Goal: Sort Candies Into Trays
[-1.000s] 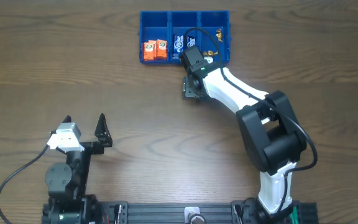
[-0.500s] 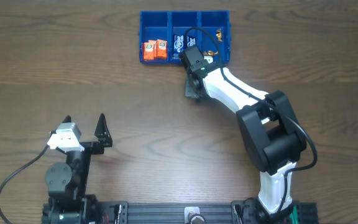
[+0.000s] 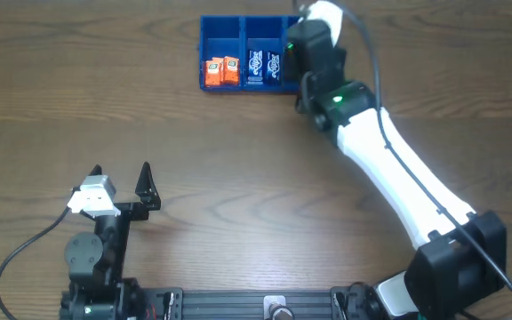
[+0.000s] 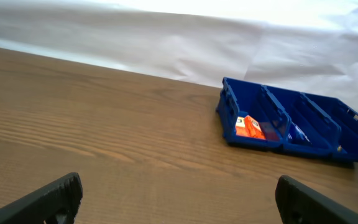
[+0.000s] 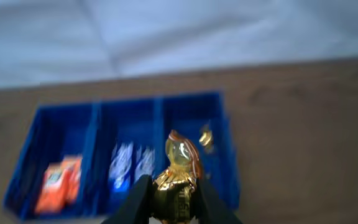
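Pinching a gold-wrapped candy [image 5: 178,173], right jaws near the blue tray [image 5: 55,130], left jaws spread wide.

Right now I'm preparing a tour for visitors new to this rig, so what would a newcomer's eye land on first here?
The gold-wrapped candy pinched in the right gripper stands out, held near the right end of the blue tray. Next come the orange candies in the tray's left compartment and blue candies in the middle one. The left gripper sits open near its base.
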